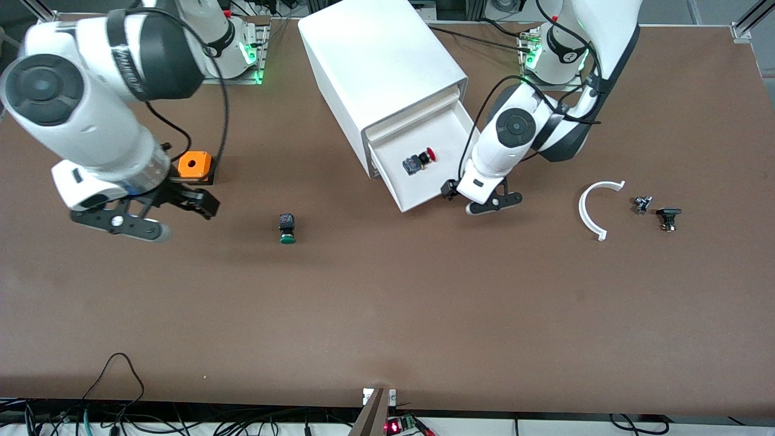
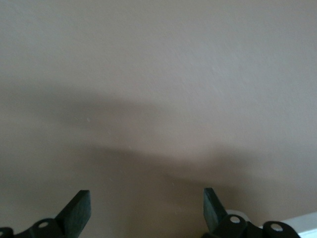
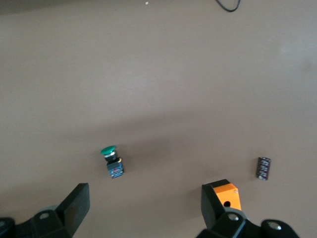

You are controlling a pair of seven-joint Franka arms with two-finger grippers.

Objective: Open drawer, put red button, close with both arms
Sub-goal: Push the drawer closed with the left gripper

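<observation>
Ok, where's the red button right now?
In the front view, the red button lies inside the open drawer, near the left gripper.

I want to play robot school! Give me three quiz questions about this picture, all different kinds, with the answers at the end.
1. True or false: the small red button with the stubby black body lies inside the pulled-out white drawer.
2. Which thing lies nearer the front camera?
A. the small orange box with a hole
B. the green-capped push button
3. Fill in: the left gripper sits at the drawer's front corner with its fingers ____.

Key
1. True. The drawer is open and the red button rests in it.
2. B. The right gripper, open and holding nothing, hangs high above the table.
3. Open, as the left wrist view shows.
</observation>
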